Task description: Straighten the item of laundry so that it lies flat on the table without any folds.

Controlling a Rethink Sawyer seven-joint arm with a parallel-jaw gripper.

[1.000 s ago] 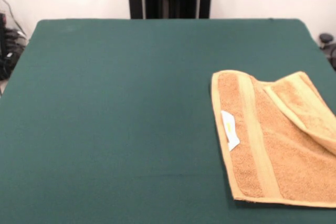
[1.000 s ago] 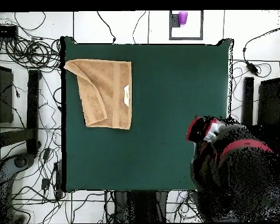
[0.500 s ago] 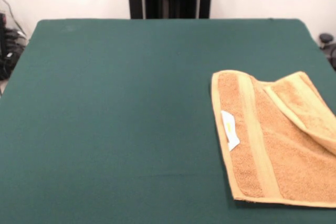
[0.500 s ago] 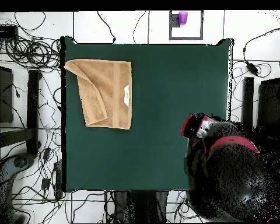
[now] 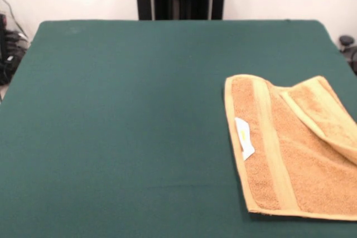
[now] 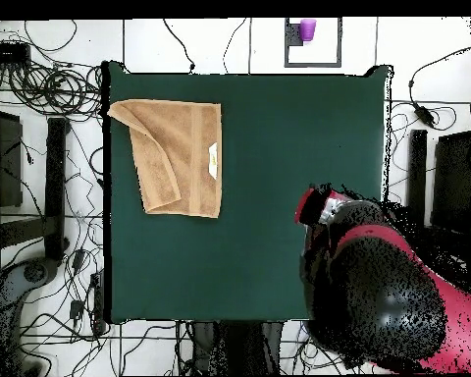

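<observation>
From overhead I see the arm (image 6: 377,295) has swung further in over the table (image 6: 269,245), its red head now nearer centre.

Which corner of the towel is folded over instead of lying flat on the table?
The towel's corner at the overhead view's lower left, by the table edge: it is doubled back diagonally, while the other three lie flat.

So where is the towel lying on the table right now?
In the front view the towel lies at the table's near right corner; overhead it sits top left, with one corner folded over.
</observation>
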